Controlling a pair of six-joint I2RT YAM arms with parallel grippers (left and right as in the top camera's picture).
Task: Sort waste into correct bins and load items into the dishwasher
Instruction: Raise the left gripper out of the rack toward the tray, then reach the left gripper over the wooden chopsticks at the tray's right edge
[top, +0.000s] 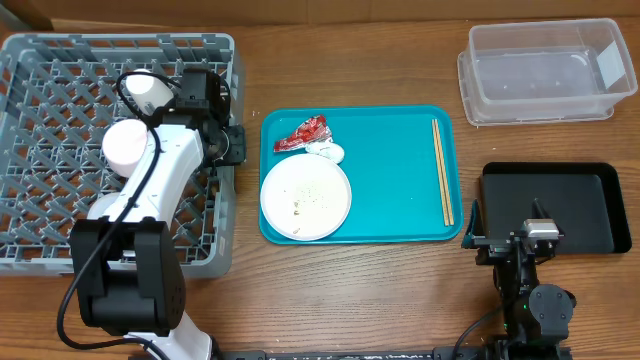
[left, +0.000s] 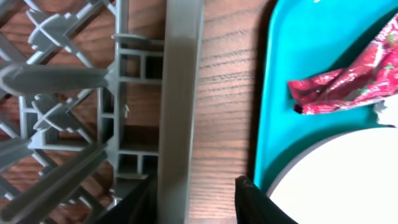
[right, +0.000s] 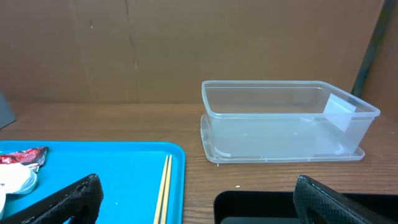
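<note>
The grey dish rack (top: 40, 200) stands at the left and holds a white cup (top: 148, 90) and a pale bowl (top: 125, 145). My left gripper (top: 233, 143) is open and empty, its fingers (left: 196, 208) either side of the rack's right wall (left: 180, 93). On the teal tray (top: 400, 215) lie the red wrapper (top: 303, 133), a white scrap (top: 328, 152), the white plate (top: 306, 198) with crumbs, and chopsticks (top: 442, 170). My right gripper (top: 512, 238) is open and empty (right: 199, 205) at the black tray's (top: 560, 205) front left. The clear tub (top: 545, 70) is empty.
The left wrist view shows the wrapper (left: 348, 87) and the plate's rim (left: 348, 180) just right of the rack. The right wrist view shows the chopsticks (right: 163, 186), the clear tub (right: 280, 124) and a brown wall behind. Bare wood lies between tray and rack.
</note>
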